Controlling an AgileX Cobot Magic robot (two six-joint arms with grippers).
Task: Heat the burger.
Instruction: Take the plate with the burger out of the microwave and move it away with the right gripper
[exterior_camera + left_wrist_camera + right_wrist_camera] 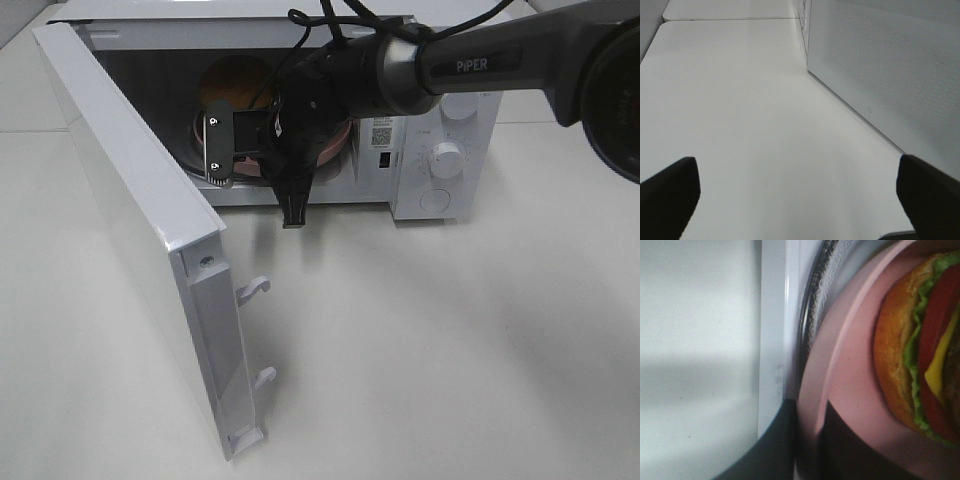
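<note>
The microwave (300, 110) stands open ahead of my right gripper (268, 150), its door (130, 240) swung wide beside my wrist. My jaws are pinched shut on the rim of the pink plate (850, 370), which sits over the glass turntable (812, 315). The burger (920, 350) rides on that plate, just beyond my fingertips. I judge the plate should stay level and settle centred before I let go. My left gripper (790, 200) waits wide open, empty.
</note>
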